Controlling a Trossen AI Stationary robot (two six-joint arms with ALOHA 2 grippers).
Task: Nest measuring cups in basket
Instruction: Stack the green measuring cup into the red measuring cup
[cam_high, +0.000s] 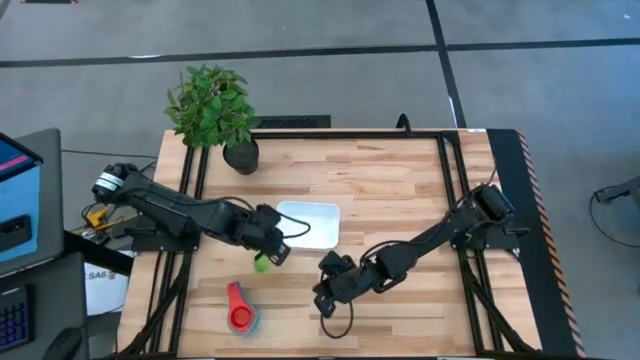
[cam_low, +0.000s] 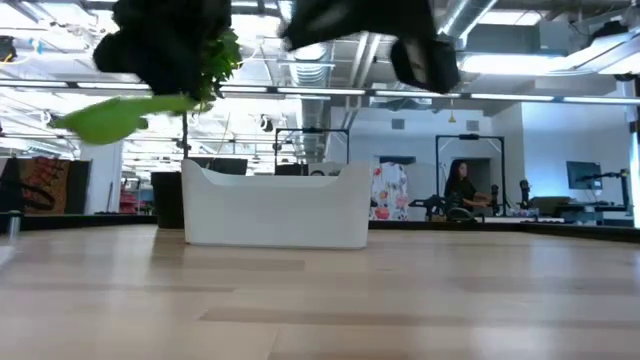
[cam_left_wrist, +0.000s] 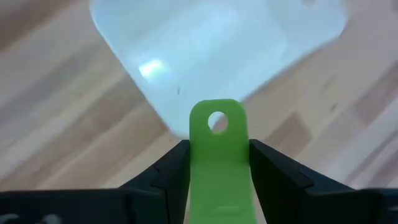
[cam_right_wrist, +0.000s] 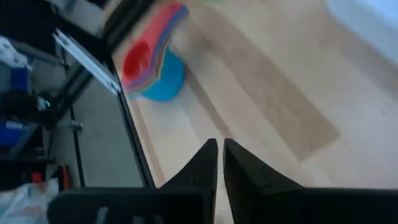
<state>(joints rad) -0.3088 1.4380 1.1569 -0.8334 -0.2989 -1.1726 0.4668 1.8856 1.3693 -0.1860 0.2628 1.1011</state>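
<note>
My left gripper (cam_high: 270, 255) is shut on a green measuring cup (cam_high: 262, 263) and holds it above the table, just near of the white basket's (cam_high: 312, 222) near-left corner. In the low view the green cup (cam_low: 110, 118) hangs in the air left of the basket (cam_low: 275, 205). A nested stack of cups (cam_high: 240, 310), red on top and blue beneath, rests on the table near the front edge; it also shows in the right wrist view (cam_right_wrist: 152, 62). My right gripper (cam_high: 323, 298) is shut and empty, well above the table right of the stack. My left gripper pinches the green cup's flat handle (cam_left_wrist: 217, 180) by its two long edges between its two fingers (cam_left_wrist: 177, 165). The fingers lie along the handle, whose free end with the hole (cam_left_wrist: 216, 121) sticks out past the fingertips toward the basket. The cup is lifted clear of the table.
A black plant pot (cam_high: 241, 156) with a green plant (cam_high: 210, 103) stands at the table's far left. Black frame rails (cam_high: 455, 190) run along the table's left and right sides. Bare wood lies between the basket and the front edge.
</note>
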